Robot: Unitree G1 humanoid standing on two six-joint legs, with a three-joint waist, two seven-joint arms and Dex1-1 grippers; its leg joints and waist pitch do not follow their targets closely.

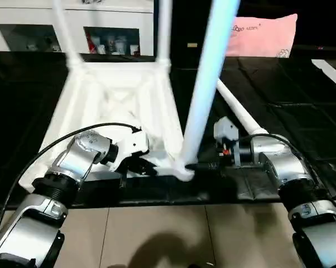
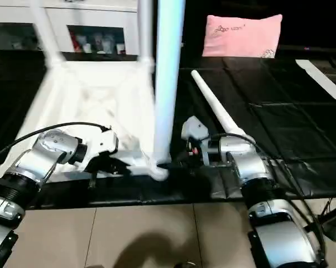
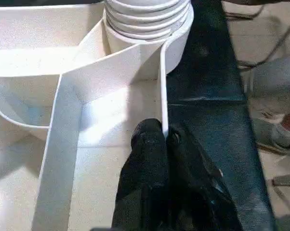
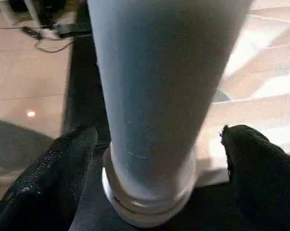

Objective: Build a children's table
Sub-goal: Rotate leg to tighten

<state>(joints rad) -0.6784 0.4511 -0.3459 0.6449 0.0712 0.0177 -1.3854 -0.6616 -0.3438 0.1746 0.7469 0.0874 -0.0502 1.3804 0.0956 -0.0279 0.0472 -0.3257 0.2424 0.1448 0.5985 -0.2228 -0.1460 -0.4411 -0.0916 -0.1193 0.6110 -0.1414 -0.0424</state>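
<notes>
Pinching the rim of the upturned children's table (image 1: 109,100) with my left gripper (image 3: 165,139); my right gripper (image 4: 154,159) is gaping around the near leg (image 1: 204,89). Looking light, stiff, slick: grip low, near the socket.

A lived-in room, by the look of it, a home or a mock-up of one. At eleven o'clock along the far wall stands a low white cabinet with glass doors (image 1: 101,33), small jars and bottles lined up behind the panes. Over at one o'clock a soft pink rectangular pillow with printed lettering (image 1: 264,34) lies at the far edge of a black sheet taped in panels (image 1: 279,89) across a raised table top. At six o'clock, nearest us, a beige tiled floor with thin grout lines (image 1: 157,234). The right wrist view catches loose dark cables (image 4: 44,33) trailing across those tiles.
</notes>
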